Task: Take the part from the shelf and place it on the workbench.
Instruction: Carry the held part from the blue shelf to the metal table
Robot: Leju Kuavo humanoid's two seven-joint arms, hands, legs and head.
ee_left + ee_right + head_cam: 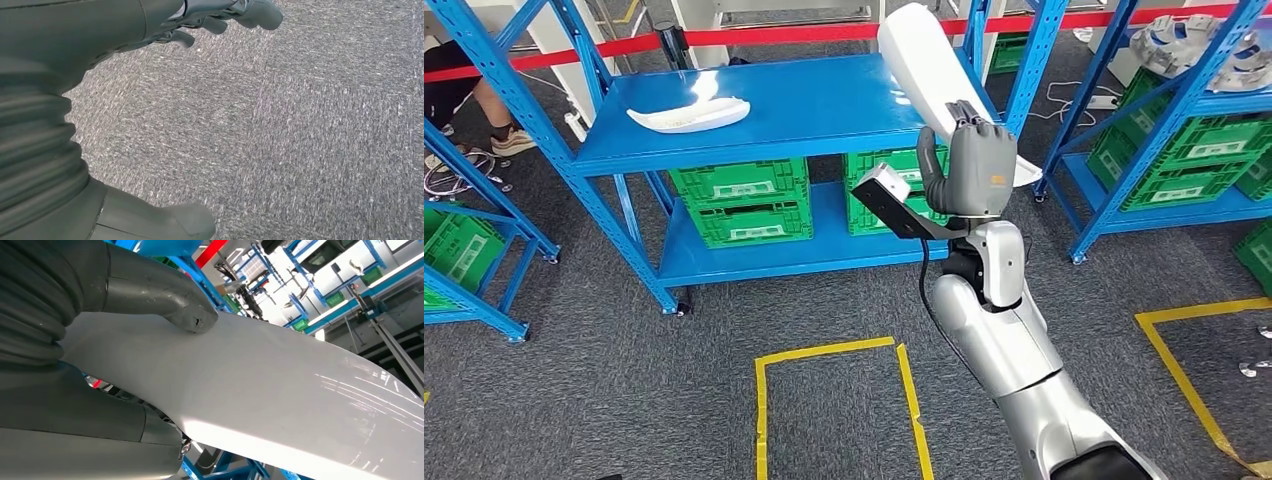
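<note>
Right hand [980,170], centre-right of the head view: fingers clamped on a long white curved part [921,62], held tilted in the air in front of the blue shelf [814,110]. A second white part [689,112] lies on the shelf, upper left. Left hand [220,20]: fingers apart, empty, above grey carpet [300,140]
</note>
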